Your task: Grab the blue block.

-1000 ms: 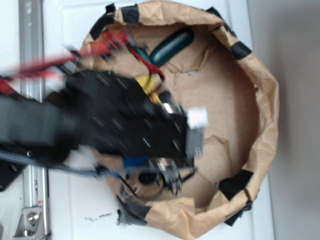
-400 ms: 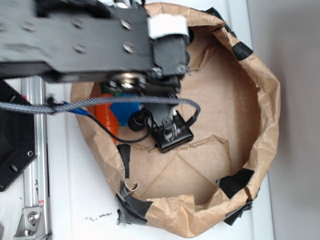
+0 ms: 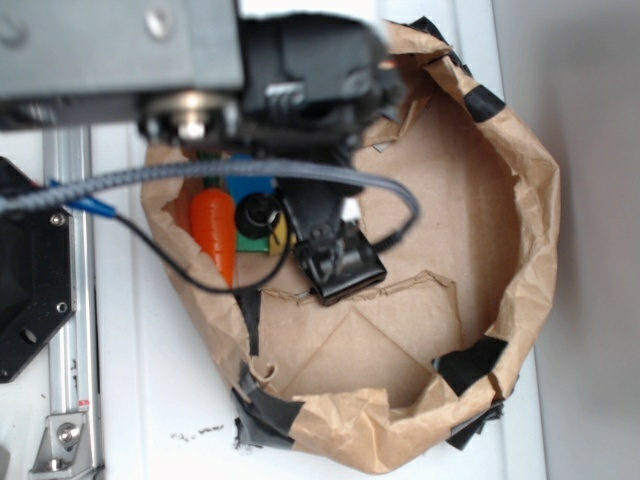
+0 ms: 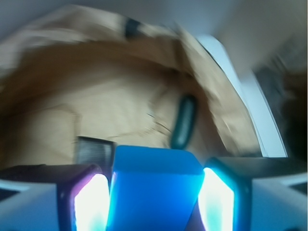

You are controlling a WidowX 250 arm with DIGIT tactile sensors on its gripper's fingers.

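Evidently the black gripper (image 4: 155, 192) is clamped on the small bright-blue rectangular block (image 4: 155, 185), wedged between its glowing pads so it cannot slip, with a dark teal rounded oblong (image 4: 184, 121) toward twelve o'clock inside the crumpled brown paper enclosure (image 4: 96, 86).

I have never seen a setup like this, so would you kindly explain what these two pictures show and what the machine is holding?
This is a robot arm seen twice. The outside camera looks down on a crumpled paper bag, opened into a bowl, with the arm's dark body over it. Inside lie a carrot and a green block. The other camera sits on the wrist, looking past the gripper. Between its two glowing fingers sits the blue block, apparently held. Beyond lies a dark teal oblong.
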